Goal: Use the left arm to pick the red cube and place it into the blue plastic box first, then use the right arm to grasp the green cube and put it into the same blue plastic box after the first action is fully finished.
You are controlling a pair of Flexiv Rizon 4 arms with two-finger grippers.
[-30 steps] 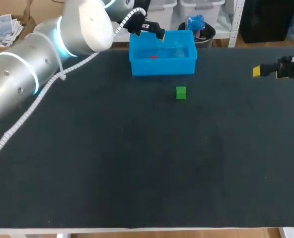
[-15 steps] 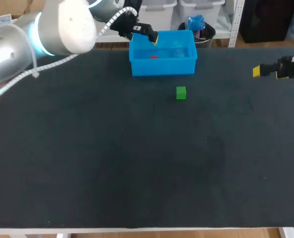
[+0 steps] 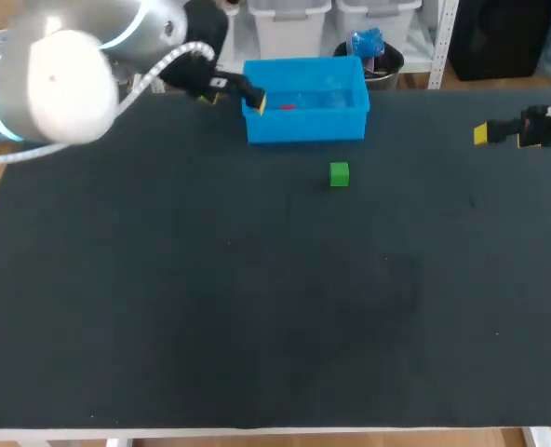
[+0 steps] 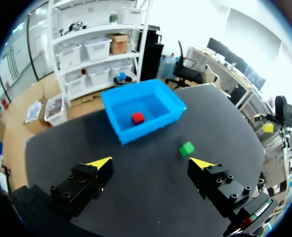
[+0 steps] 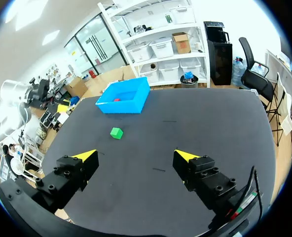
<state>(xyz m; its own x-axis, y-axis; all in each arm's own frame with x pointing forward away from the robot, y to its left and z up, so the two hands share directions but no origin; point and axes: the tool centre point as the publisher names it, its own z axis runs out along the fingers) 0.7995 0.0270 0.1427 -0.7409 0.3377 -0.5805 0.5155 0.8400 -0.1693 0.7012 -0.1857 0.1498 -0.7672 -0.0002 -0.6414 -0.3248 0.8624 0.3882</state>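
Observation:
The red cube [image 3: 287,106] lies inside the blue plastic box [image 3: 305,123] at the table's far edge; the left wrist view shows the red cube [image 4: 137,118] on the floor of the blue box [image 4: 120,129]. The green cube [image 3: 339,174] sits on the mat just in front of the box, also seen as the green cube [image 4: 187,148] and the green cube [image 5: 116,133]. My left gripper [image 3: 241,93] hovers open and empty by the box's left end, its own view showing the left gripper [image 4: 152,163] with fingers spread. My right gripper [image 5: 134,156] is open and empty, far right at the right gripper [image 3: 485,133].
The black table mat [image 3: 257,298] fills the view. My left arm [image 3: 80,65] comes in over the far left corner. In the right wrist view the blue box [image 5: 122,106] lies far ahead of the fingers.
My left gripper has drawn back from above the box, moving left to the box's left end. The red cube stays in the box. The right arm has not moved.

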